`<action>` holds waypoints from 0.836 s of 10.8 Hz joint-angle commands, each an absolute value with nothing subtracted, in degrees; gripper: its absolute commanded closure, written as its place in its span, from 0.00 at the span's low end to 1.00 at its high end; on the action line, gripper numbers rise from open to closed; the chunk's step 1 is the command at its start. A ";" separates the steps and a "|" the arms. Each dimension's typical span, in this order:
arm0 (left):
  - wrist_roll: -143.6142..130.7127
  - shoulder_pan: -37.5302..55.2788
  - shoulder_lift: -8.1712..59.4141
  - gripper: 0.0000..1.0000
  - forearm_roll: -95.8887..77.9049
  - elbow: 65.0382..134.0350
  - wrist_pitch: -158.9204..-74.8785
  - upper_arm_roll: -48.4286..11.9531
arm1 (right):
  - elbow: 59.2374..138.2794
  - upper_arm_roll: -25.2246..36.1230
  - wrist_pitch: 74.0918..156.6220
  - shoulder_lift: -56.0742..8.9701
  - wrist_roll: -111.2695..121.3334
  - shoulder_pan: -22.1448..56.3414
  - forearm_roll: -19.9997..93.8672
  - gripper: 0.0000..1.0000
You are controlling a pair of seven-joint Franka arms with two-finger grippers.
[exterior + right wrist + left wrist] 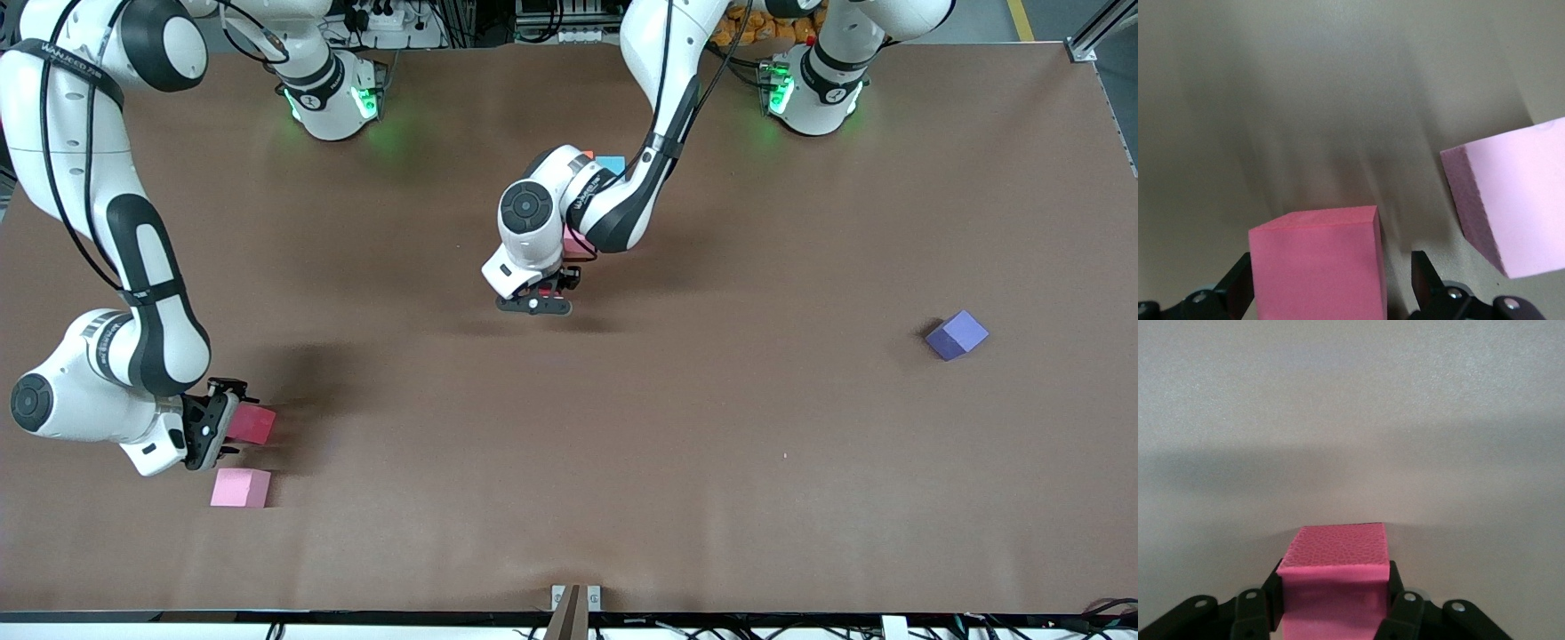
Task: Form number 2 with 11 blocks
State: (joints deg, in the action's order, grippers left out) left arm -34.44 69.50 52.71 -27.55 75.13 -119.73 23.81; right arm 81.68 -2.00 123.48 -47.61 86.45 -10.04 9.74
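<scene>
My left gripper is shut on a red block, low over the middle of the table. Only a sliver of that block shows in the front view. The number 2 is mostly hidden under the left arm. Of it I see an orange corner, a blue block and a pink block. My right gripper is open around a second red block on the table, with a gap at one finger. A pink block lies just nearer the front camera. A purple block lies toward the left arm's end.
The brown table carries nothing else. The pink block lies close beside the right gripper's outer finger. Both arm bases stand along the table's edge at the top of the front view.
</scene>
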 commanded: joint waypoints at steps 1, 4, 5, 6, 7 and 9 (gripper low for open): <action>-34.37 69.96 53.70 0.74 -26.45 74.44 -120.93 24.26 | 80.77 -2.46 122.78 -47.99 86.13 -10.63 10.46 0.00; -34.45 69.96 53.96 0.00 -26.37 74.44 -121.03 24.26 | 80.77 -2.46 122.78 -47.99 85.96 -10.63 10.46 0.00; -34.45 69.96 53.96 0.00 -26.28 74.44 -121.03 24.26 | 80.77 -2.46 122.70 -47.99 85.52 -10.63 10.46 0.00; -34.45 70.05 53.88 0.00 -26.02 74.44 -121.03 24.26 | 80.77 -2.46 122.78 -47.99 85.52 -10.63 10.46 0.00; -34.54 70.05 53.88 0.00 -26.02 74.44 -121.03 24.17 | 80.77 -2.46 122.70 -47.99 85.52 -10.63 10.46 0.00; -35.07 70.05 53.44 0.00 -26.02 74.44 -121.03 24.26 | 80.77 -2.46 122.78 -47.99 85.43 -10.63 10.46 0.00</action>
State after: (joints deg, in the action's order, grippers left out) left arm -34.33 69.57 53.31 -27.36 75.12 -120.71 23.81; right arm 81.68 -1.99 123.43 -47.61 85.92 -10.04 9.83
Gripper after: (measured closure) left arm 0.000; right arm 0.000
